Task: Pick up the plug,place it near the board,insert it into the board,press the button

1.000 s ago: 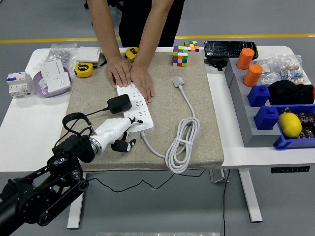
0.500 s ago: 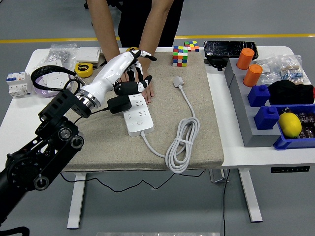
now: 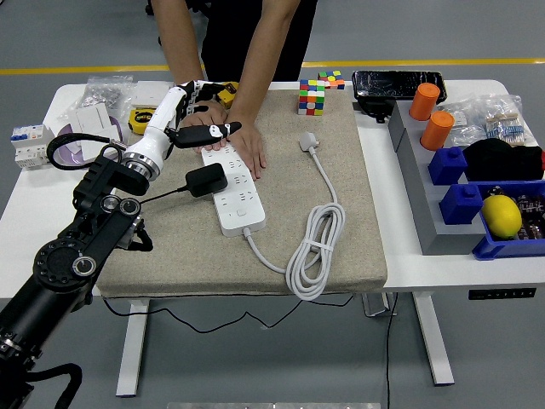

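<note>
The white power board [image 3: 238, 203] lies on the beige mat [image 3: 341, 196], with a black adapter plug [image 3: 207, 179] sitting on its left side. A loose white plug [image 3: 308, 141] lies to the right, its cable coiled [image 3: 316, 247] toward the mat's front. A person's two hands [image 3: 245, 145] press down on the board's far end. My left hand [image 3: 203, 109], white with black fingertips, hovers open above the person's right hand at the mat's far left corner, holding nothing. My right arm is not in view.
A Rubik's cube [image 3: 312, 96] stands at the mat's far edge. Two tape measures [image 3: 145, 121], a purple bowl with sockets [image 3: 89, 141] and a breaker [image 3: 31, 143] sit at the left. Bins with orange cylinders [image 3: 438, 129] and a lemon [image 3: 501, 216] are on the right.
My left arm swung up from the mat's front left, past the board, to the far left corner over the person's hands. The person's hands and both plugs stayed put.
</note>
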Robot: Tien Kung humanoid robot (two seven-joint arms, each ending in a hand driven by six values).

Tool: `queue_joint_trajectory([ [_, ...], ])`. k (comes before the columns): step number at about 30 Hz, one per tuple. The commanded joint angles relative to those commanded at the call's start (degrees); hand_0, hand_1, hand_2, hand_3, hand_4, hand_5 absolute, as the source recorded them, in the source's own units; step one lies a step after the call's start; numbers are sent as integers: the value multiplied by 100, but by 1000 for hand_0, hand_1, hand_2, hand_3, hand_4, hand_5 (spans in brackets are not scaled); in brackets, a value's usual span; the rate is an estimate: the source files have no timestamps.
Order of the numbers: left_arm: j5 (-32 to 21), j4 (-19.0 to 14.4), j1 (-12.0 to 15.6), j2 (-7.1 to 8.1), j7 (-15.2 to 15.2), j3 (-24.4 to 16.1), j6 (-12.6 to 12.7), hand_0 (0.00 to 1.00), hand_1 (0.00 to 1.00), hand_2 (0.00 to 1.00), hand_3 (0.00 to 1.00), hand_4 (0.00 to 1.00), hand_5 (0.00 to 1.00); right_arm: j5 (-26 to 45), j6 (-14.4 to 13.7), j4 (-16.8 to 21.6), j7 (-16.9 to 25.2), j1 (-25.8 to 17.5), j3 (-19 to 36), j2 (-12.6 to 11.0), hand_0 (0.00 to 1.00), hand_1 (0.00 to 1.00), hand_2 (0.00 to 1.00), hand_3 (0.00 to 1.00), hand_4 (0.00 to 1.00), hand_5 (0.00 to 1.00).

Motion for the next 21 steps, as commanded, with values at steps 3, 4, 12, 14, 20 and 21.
queue_joint_trajectory([
  [3,162,292,-29,-39,55,53,-52,884,925,832,839,998,320,7,2,0,2,6,-28,-9,621,584,618,539,878,610],
  [4,135,371,-41,-39,55,104,-59,884,925,832,839,998,320,6,2,0,1,8,-30,-11,621,584,618,539,878,610],
  [12,114,1087,-199,-19,143,772,-182,899,947,837,807,998,330,13,8,0,-6,17,-67,-26,621,584,618,539,878,608],
  [14,274,1204,-234,-22,167,870,-180,931,958,834,767,998,329,13,8,0,-7,17,-70,-30,621,583,618,539,877,608],
  [20,983,1496,-293,-47,203,893,-46,935,950,809,749,998,287,7,9,0,-12,12,-68,-38,621,583,618,539,877,608],
  [21,1164,1532,-300,-50,210,864,-2,935,950,809,749,998,287,2,9,0,-13,10,-63,-37,621,583,618,539,877,608],
])
